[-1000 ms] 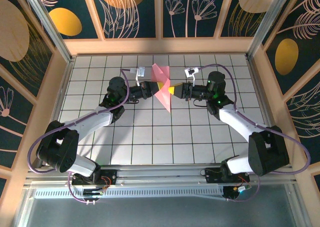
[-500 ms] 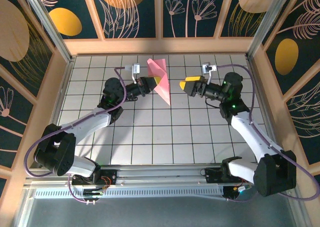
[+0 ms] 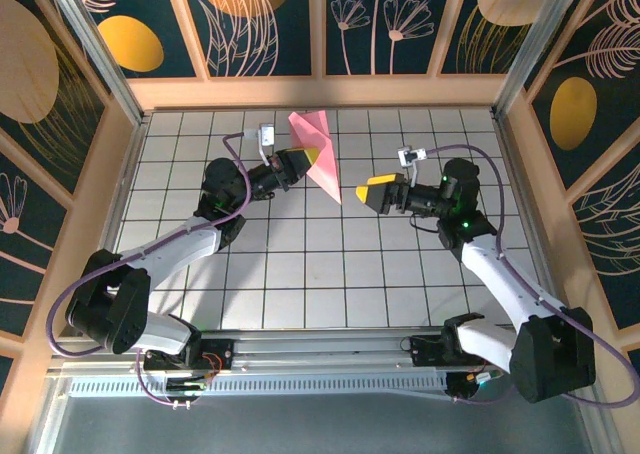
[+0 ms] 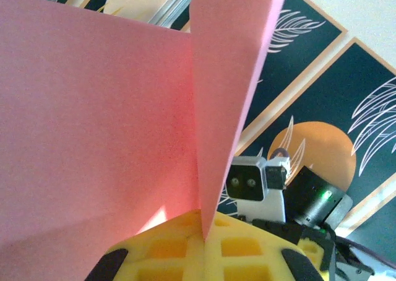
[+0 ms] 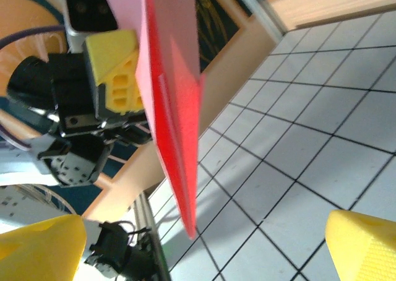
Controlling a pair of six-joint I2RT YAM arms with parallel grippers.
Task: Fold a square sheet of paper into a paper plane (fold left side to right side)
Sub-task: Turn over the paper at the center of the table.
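Locate the paper plane [image 3: 328, 174] over the far middle of the white grid table [image 3: 300, 264]. It is a folded pink sheet, broad at the far end and narrowing to a point toward the near right.

Check the left gripper [image 3: 310, 158]. Its yellow fingers [image 4: 241, 250] are pressed together on the paper [image 4: 93, 108], and one creased flap stands up from the line where the pads meet. In the right wrist view, the same gripper [image 5: 114, 77] clamps the sheet [image 5: 173, 95] from the left (the pointed tip hangs clear of the tiles).

Check the right gripper [image 3: 372, 192]. It sits near the paper's right side, not touching it. Its fingertips [image 5: 40, 247] are spread wide, with nothing between them.
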